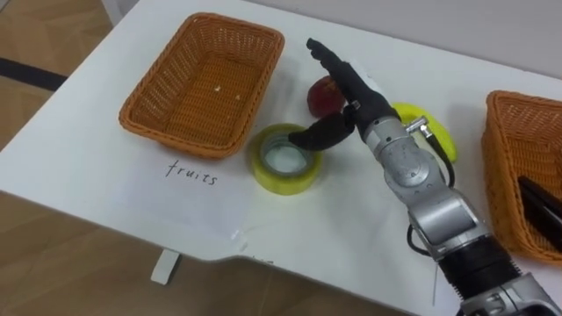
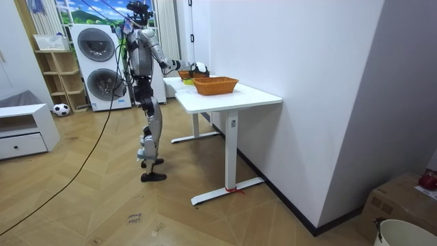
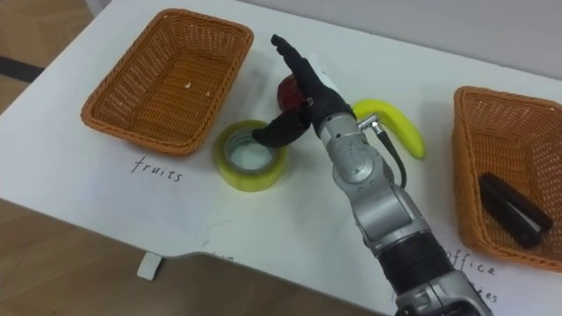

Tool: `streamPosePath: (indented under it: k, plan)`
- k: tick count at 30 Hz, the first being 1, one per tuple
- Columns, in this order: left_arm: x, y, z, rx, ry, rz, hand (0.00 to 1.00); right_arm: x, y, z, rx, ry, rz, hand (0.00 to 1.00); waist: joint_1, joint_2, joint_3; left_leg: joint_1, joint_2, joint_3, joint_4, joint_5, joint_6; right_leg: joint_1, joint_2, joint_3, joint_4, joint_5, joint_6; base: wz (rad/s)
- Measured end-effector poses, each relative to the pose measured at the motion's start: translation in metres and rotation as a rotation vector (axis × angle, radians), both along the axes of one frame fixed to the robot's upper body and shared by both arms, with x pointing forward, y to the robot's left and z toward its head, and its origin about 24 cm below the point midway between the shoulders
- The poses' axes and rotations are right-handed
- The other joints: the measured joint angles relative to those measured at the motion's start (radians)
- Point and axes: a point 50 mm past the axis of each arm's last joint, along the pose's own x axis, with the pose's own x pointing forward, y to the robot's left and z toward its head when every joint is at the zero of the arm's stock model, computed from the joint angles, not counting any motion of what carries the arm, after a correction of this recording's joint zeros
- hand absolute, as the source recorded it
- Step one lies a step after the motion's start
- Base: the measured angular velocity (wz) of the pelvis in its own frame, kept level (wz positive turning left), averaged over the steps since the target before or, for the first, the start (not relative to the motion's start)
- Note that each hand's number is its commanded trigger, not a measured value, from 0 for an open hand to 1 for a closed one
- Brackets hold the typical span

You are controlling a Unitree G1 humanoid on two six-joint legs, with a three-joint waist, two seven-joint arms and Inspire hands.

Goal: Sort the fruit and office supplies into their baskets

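- At the far left the fruit basket [image 1: 167, 88] stands empty on the white worktop [image 1: 79, 140], with a handwritten label [image 1: 191, 173] just in front of it. We judge that no fruit has been sorted yet.
- Just beside the basket's near right corner lies the yellow tape roll [image 1: 283, 160], flat with its hole facing up. It is an office supply, so we take it to be on the wrong side of the worktop, far from where it belongs.
- Above the roll hangs the right hand [image 1: 353, 95]. Its fingers [image 1: 329, 61] are stretched out straight and point away over the apple, and the thumb is bent down toward the roll's hole. The hand holds nothing, and we cannot tell whether the thumb tip touches the roll.
- We read this pose as a reach not yet settled into a grasp. The thumb suits hooking the roll, while the straight fingers sit over the fruit.
- The red apple [image 1: 321, 95] rests behind the roll, partly hidden under the fingers and near the fruit basket's right side, so it needs only a short carry.
- The banana [image 3: 397, 125] lies on the worktop to the right of the forearm, between the two baskets.
- At the right edge stands the office basket [image 3: 470, 167] with a dark oblong item [image 3: 512, 207] already lying inside it. We judge that side of the sorting to have begun.
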Motion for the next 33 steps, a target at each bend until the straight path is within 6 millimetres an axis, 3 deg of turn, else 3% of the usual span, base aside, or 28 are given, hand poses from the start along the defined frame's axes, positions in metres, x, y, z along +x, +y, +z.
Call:
streamPosePath:
  k: [14,23,33]
  plan:
    - [0.001,0.001,0.000,0.001,-0.002,-0.002,0.00,0.000,0.001,-0.001,-0.017,0.000,0.009,0.00,0.001,-0.005,-0.0013,-0.002,-0.001,0.001,0.001,0.002,0.002,-0.002,-0.001,0.002,0.001,0.001,0.001,0.00]
    - [0.006,-0.001,0.002,0.001,-0.025,-0.015,0.00,-0.001,0.004,0.000,-0.195,-0.066,0.012,0.00,0.022,-0.006,-0.0021,-0.010,-0.001,0.005,0.001,0.002,0.002,-0.010,-0.001,0.002,0.001,0.001,0.002,0.01]
    - [0.002,-0.001,0.002,-0.002,-0.027,-0.015,0.00,0.001,0.008,0.015,-0.213,-0.144,0.012,0.00,0.025,-0.004,-0.0014,-0.006,-0.002,-0.003,0.001,0.002,0.003,-0.005,-0.002,0.003,0.001,0.001,0.002,0.01]
